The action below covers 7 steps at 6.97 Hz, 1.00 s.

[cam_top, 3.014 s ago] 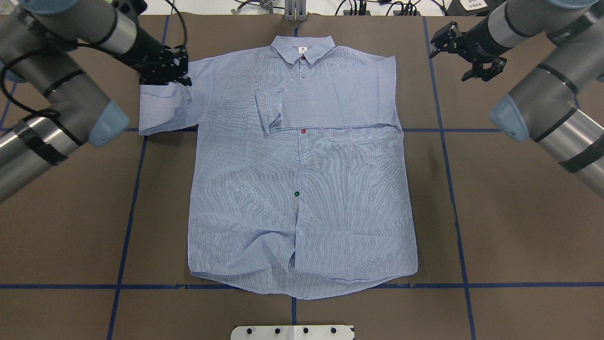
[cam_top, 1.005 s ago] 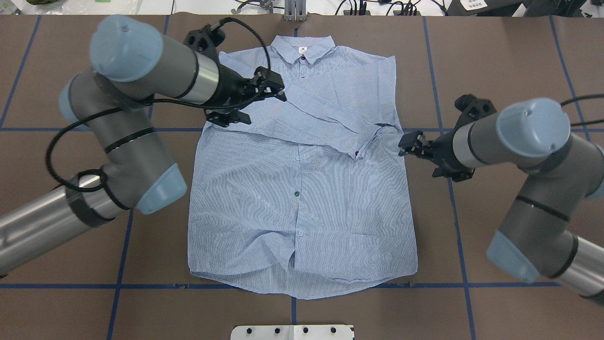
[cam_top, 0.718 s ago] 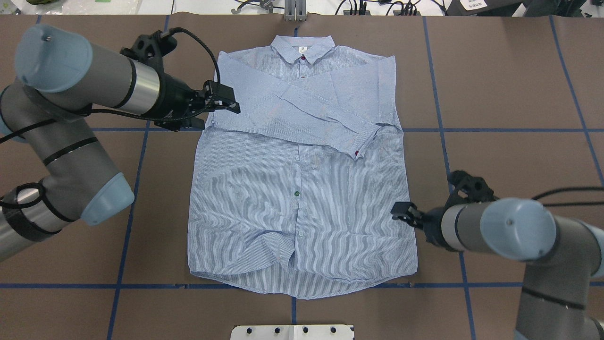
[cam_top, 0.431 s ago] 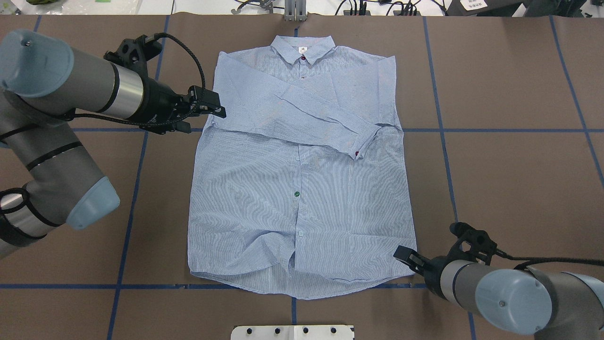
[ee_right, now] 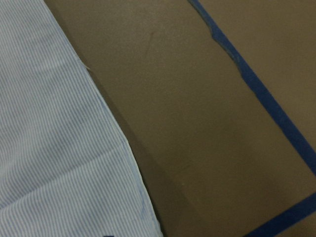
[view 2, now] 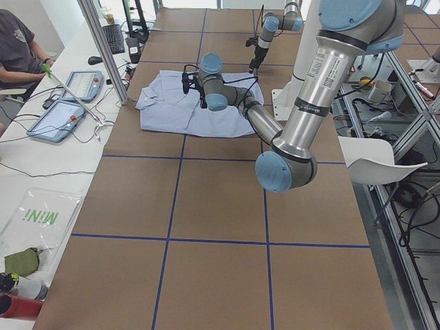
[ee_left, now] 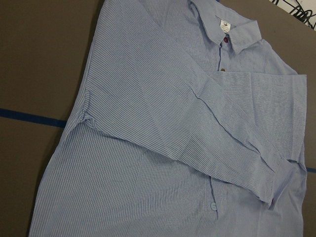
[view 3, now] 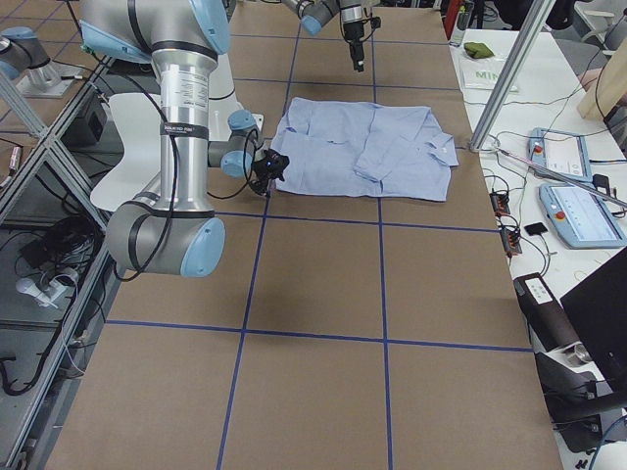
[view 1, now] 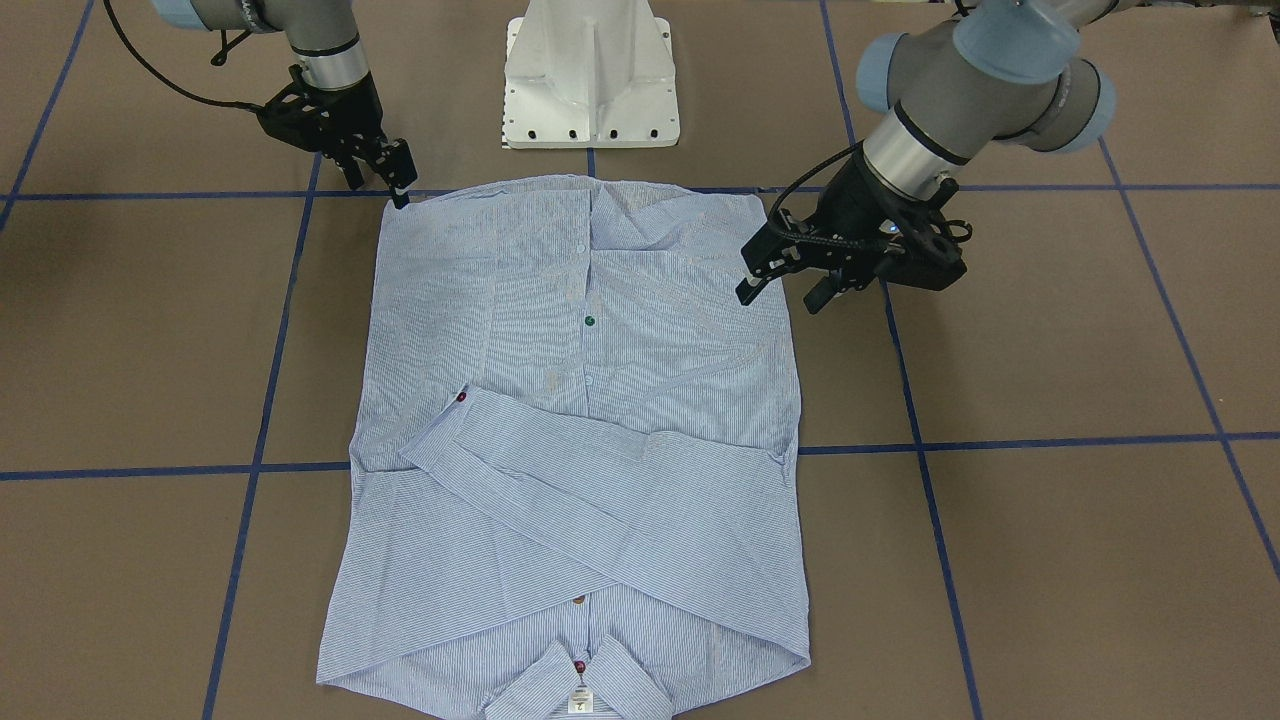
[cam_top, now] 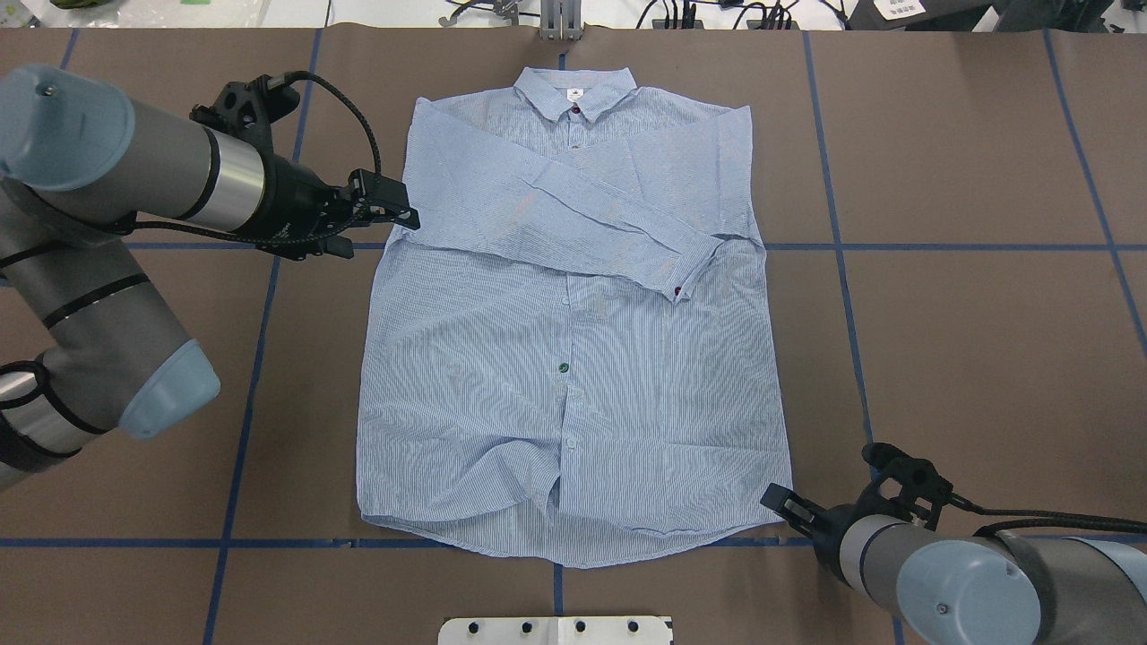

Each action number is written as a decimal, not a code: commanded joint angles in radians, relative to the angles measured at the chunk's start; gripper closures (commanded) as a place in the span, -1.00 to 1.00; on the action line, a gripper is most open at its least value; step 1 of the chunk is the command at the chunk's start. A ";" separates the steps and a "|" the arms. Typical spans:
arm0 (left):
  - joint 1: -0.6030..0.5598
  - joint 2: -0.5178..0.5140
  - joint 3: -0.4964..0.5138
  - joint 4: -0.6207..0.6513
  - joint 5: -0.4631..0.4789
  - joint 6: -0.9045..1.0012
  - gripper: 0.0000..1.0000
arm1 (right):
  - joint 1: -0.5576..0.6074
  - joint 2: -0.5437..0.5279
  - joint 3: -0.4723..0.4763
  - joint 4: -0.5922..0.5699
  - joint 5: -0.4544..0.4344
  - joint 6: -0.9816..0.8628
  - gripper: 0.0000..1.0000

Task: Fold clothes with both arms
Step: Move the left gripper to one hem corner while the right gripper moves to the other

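Observation:
The light blue striped shirt [cam_top: 573, 358] lies flat and face up on the brown table, collar at the far side, both sleeves folded across the chest. The upper sleeve's cuff [cam_top: 685, 269] ends near the shirt's right edge. My left gripper [cam_top: 399, 208] hovers open at the shirt's left edge by the armpit, holding nothing; in the front view the left gripper [view 1: 778, 295] has its fingers spread. My right gripper [cam_top: 778, 502] sits low by the hem's right corner and looks open and empty. In the right wrist view the shirt's side edge [ee_right: 113, 148] shows, with no fingers in frame.
The white pedestal base [view 1: 590, 80] stands just behind the hem on the robot's side. Blue tape lines [cam_top: 941, 246] grid the brown table. A desk with tablets [view 2: 69, 103] and a seated person [view 2: 20, 48] lies beyond the collar side.
The left sleeve, spread out earlier, now lies folded across the chest. My left gripper let it go and drew back to the shirt's left edge. My right gripper swept down to the hem's right corner.

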 commanded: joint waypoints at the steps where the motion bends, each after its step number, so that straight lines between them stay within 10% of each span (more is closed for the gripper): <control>1: -0.001 0.004 0.001 0.000 0.000 0.002 -0.99 | -0.002 0.011 -0.007 -0.002 -0.002 0.010 -0.51; 4: 0.003 0.024 -0.006 -0.002 0.002 0.002 -0.99 | -0.007 0.014 -0.013 -0.002 -0.002 0.010 -0.26; 6: 0.002 0.024 -0.005 -0.002 0.005 0.002 -0.99 | -0.006 0.016 -0.012 -0.002 -0.003 0.015 0.99; 7: 0.004 0.024 -0.006 -0.002 0.009 0.002 -0.99 | -0.006 0.016 -0.015 -0.002 -0.002 0.015 1.00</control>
